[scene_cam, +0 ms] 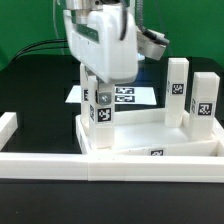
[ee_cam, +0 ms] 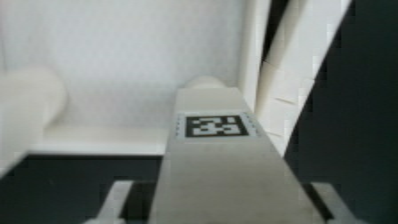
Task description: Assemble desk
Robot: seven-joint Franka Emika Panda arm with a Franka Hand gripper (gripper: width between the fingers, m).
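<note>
My gripper [scene_cam: 97,88] is shut on a short white square leg [scene_cam: 100,110] and holds it upright, its tag facing the camera. The leg's lower end is at the corner of the white desk top [scene_cam: 150,138] on the exterior view's left; I cannot tell whether it sits in a socket. Two more legs [scene_cam: 178,92] [scene_cam: 203,100] stand upright on the desk top at the exterior view's right. In the wrist view the held leg [ee_cam: 217,140] runs out between the two fingers [ee_cam: 121,200] of the gripper [ee_cam: 221,205], with the desk top's white inside [ee_cam: 89,135] beyond it.
The marker board [scene_cam: 128,97] lies flat on the black table behind the desk top. A low white border wall [scene_cam: 110,166] runs along the front and another piece [scene_cam: 8,128] stands at the exterior view's left. Black cables [scene_cam: 40,50] lie at the back left.
</note>
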